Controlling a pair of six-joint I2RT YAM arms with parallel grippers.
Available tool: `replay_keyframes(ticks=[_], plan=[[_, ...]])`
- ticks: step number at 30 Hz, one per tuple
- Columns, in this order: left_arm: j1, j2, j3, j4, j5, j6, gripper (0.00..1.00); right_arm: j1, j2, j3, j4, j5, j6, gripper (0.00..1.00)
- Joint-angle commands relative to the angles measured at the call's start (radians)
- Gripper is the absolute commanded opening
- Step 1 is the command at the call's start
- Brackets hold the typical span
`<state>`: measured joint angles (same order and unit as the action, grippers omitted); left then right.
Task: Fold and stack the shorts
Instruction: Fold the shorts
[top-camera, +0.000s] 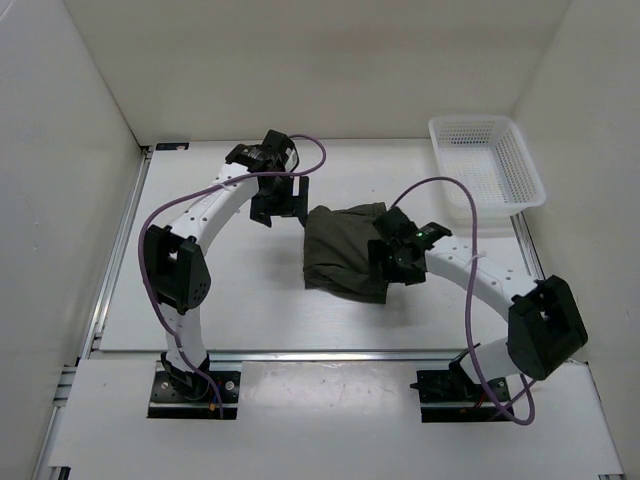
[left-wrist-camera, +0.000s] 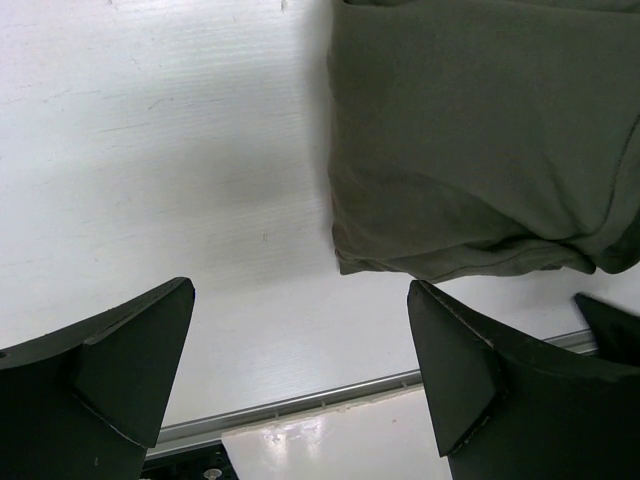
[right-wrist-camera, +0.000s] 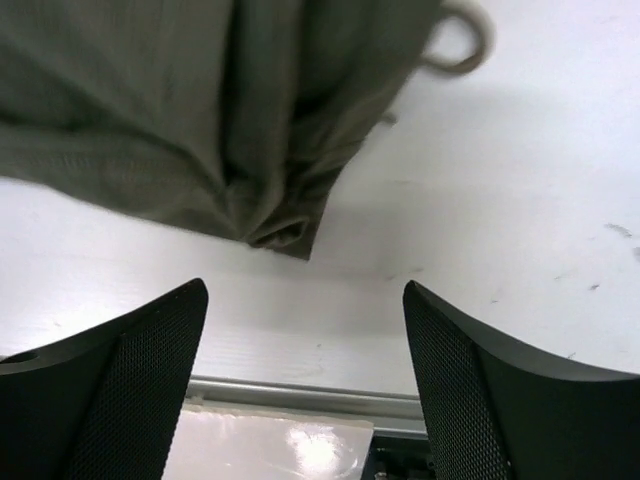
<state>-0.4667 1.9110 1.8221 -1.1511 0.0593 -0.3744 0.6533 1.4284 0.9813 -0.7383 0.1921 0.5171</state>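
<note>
The dark olive-green shorts (top-camera: 342, 251) lie folded in a compact bundle in the middle of the table. They fill the upper right of the left wrist view (left-wrist-camera: 480, 140) and the upper left of the right wrist view (right-wrist-camera: 200, 110), where a loop of drawstring (right-wrist-camera: 462, 40) shows. My left gripper (top-camera: 277, 203) is open and empty above the table just left of the shorts' far edge. My right gripper (top-camera: 398, 262) is open and empty at the shorts' right side. Neither gripper touches the fabric.
A white plastic mesh basket (top-camera: 486, 160) stands at the back right corner. A metal rail (top-camera: 330, 352) runs along the table's near edge, also seen in both wrist views (left-wrist-camera: 300, 405) (right-wrist-camera: 300, 395). White walls enclose the table.
</note>
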Motion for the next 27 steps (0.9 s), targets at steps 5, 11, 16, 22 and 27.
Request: replay_keyframes(ticks=[5, 11, 16, 22, 27], plan=[[0.002, -0.079, -0.004, 0.005, -0.01, 0.008, 0.99, -0.245, 0.027, 0.129, 0.105, -0.111, -0.017, 0.83], [0.002, -0.079, -0.004, 0.005, -0.01, 0.008, 0.99, -0.342, 0.226, 0.293, 0.148, -0.276, -0.068, 0.91], [0.002, -0.079, -0.004, 0.005, -0.01, 0.008, 0.99, -0.374, 0.328, 0.378, 0.166, -0.298, -0.068, 0.8], [0.002, -0.061, -0.004, 0.005, -0.001, 0.008, 0.99, -0.374, 0.42, 0.438, 0.175, -0.309, -0.068, 0.58], [0.002, -0.052, -0.004, 0.005, -0.001, 0.008, 0.99, -0.374, 0.42, 0.447, 0.175, -0.309, -0.068, 0.36]])
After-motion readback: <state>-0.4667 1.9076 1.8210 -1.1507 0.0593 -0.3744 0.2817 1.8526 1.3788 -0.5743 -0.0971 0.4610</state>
